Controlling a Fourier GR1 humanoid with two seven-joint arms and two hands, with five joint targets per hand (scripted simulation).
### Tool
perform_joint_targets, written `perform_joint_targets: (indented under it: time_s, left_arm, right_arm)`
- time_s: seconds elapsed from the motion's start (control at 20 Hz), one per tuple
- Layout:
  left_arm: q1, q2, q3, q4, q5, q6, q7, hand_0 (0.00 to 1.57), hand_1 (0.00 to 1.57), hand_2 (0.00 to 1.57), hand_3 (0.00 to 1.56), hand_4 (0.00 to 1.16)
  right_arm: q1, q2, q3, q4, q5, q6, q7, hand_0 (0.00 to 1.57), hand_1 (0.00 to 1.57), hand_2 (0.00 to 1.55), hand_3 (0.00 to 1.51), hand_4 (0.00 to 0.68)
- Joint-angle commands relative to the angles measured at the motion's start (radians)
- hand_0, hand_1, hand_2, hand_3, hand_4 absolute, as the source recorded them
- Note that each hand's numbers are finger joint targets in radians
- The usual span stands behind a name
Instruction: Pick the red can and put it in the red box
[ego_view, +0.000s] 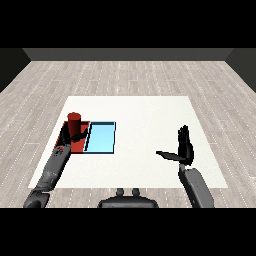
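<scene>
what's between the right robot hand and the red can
In the head view, the light blue tray and bare white table separate right robot hand from red can.

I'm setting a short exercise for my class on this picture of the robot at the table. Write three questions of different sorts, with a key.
1. True or false: the red can stands over the light blue tray.
2. Which robot hand is at the can?
A. left robot hand
B. right robot hand
C. both
3. Fill in: the red tray lies to the ____ of the light blue tray, as seen from the head.

Key
1. False: it is upright over the red tray.
2. A; the right one is raised, fingers straight, away from both trays.
3. left
</scene>
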Motion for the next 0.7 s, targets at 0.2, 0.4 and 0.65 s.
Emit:
perform_joint_targets:
  time_s: [0.2, 0.4, 0.65]
  left_arm:
    - [-0.211, -0.044, 0.058, 0.49, -0.063, 0.001, -0.092, 1.57, 1.57, 1.57, 1.5, 1.05]
    - [-0.277, -0.044, 0.047, 0.633, -0.096, 0.018, 0.023, 1.36, 1.36, 1.25, 1.28, 0.95]
    - [-0.262, -0.051, 0.049, 0.754, -0.109, 0.014, 0.071, 0.59, 0.59, 0.63, 0.41, 0.78]
  right_arm:
    - [-0.068, 0.008, -0.051, 0.167, -0.006, 0.049, -0.028, 0.0, 0.0, 0.0, 0.0, 0.0]
    - [-0.114, 0.065, -0.041, 0.232, -0.009, 0.039, -0.043, 0.0, 0.0, 0.0, 0.0, 0.0]
    - [-0.166, 0.048, -0.072, 0.301, -0.006, 0.059, -0.061, 0.0, 0.0, 0.0, 0.0, 0.0]
